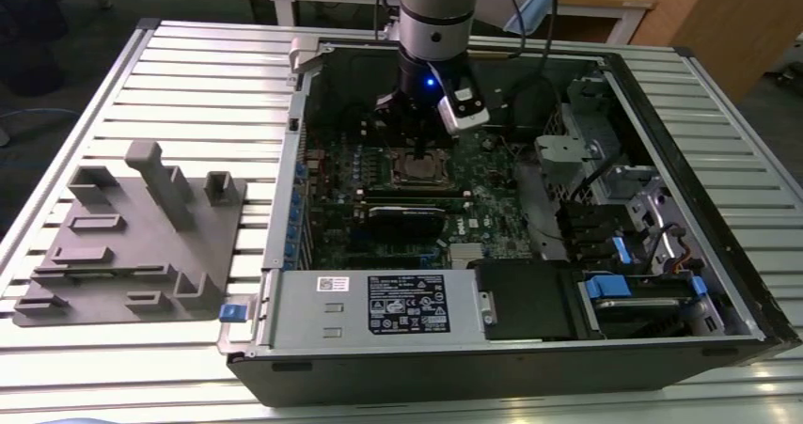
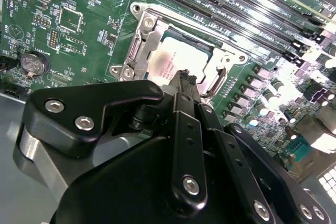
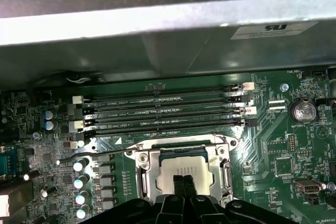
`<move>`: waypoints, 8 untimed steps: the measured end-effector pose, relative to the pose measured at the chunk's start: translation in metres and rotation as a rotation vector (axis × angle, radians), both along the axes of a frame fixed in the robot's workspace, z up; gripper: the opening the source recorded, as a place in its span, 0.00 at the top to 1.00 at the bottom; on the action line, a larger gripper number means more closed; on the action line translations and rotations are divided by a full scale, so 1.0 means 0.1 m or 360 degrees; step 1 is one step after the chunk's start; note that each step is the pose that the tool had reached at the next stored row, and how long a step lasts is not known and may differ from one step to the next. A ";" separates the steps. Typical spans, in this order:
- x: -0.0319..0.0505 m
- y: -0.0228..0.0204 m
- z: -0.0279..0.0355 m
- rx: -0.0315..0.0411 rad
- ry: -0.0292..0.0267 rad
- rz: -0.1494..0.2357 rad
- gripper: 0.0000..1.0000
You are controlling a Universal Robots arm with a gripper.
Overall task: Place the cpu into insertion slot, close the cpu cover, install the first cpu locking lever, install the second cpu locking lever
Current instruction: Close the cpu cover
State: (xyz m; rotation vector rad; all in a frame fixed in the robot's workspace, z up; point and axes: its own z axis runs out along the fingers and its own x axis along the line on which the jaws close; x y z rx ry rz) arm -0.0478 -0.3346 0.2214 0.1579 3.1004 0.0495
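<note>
Closest to the lens, the gripper [image 2: 184,76] shows as black links and bolt heads. Its two fingers are drawn narrow, tips all but together, with nothing visible between them. The tips hang right over the cpu [image 3: 184,167], at or just above its metal top; I cannot tell whether they touch it.

One cpu lies flat inside the one insertion slot [image 1: 419,168]. The slot sits on the motherboard [image 3: 273,145] toward the far edge of the computer case [image 1: 502,372], directly under the arm [image 1: 433,20]. One cpu cover [image 3: 143,178] appears to lie down around the chip, its window framing the silvery top. From the socket's corner one thin locking lever [image 3: 94,154] runs out over the board and looks unlatched. I cannot pick out the second lever for sure.

As I read it, placing the chip is done and the work in hand is the cover and its levers. That work calls for narrow tips that can catch a thin wire, and for motion low over the board that stays clear of the capacitors [image 3: 80,182] beside the lever.

Outward from the socket:
- four long memory slots [image 3: 163,113] lie between it and the case wall;
- one coin battery [image 3: 303,111] sits further along the board;
- one black expansion card [image 1: 408,212] lies toward the case's near edge;
- one labelled power supply [image 1: 376,302] sits at that near edge.

The one case stands on the slatted table [image 1: 188,76]. One grey fixture block [image 1: 126,245] lies near the table's edge at the exterior view's left.
</note>
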 end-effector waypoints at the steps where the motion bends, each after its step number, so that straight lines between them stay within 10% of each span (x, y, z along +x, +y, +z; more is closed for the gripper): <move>1: 0.000 0.000 0.000 0.0000 0.00001 0.0000 0.89; 8: 0.023 -0.002 0.000 -0.0001 0.00002 0.0000 0.89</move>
